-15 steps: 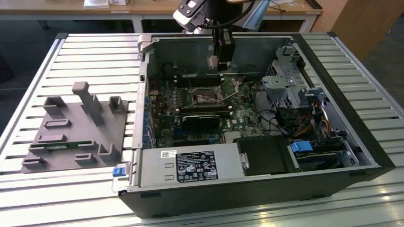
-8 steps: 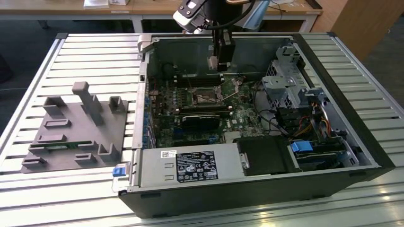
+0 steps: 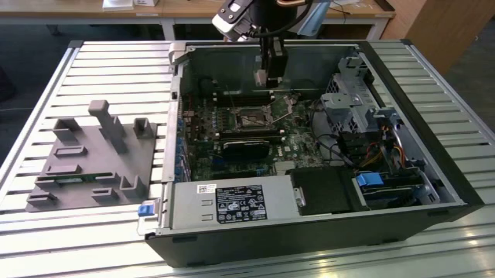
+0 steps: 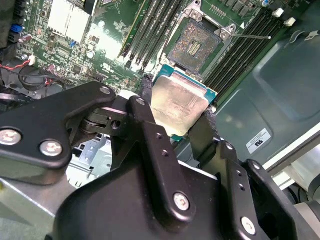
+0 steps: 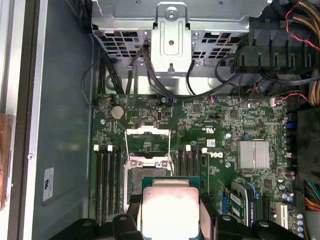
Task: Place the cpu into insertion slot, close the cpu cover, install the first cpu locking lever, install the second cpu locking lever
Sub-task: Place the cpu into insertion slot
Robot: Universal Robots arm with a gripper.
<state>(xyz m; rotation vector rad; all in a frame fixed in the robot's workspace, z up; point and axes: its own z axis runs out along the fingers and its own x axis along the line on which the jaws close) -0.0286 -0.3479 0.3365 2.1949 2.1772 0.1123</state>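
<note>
Even light, glare on cpu (image 5: pixel 169 212)

Metal and board finishes inside the case (image 3: pixel 309 246)
The cpu (image 4: pixel 182 107) is showing a dull silver metal top; the gripper (image 4: pixel 179 100) is looking matt black; the board (image 5: pixel 215 125) is gleaming glossy green; the rim of the slot (image 4: pixel 195 45) is shining silvery.

Arm (image 3: pixel 270 23) reaching down from above, with the gripper (image 3: pixel 268 80) pointing straight down. In the second wrist view, two black fingers (image 4: pixel 150 117) are closed on opposite edges of the cpu (image 4: pixel 181 106), held flat between the fingertips. The linkage bars spread outward behind the fingers toward the wrist.
</note>
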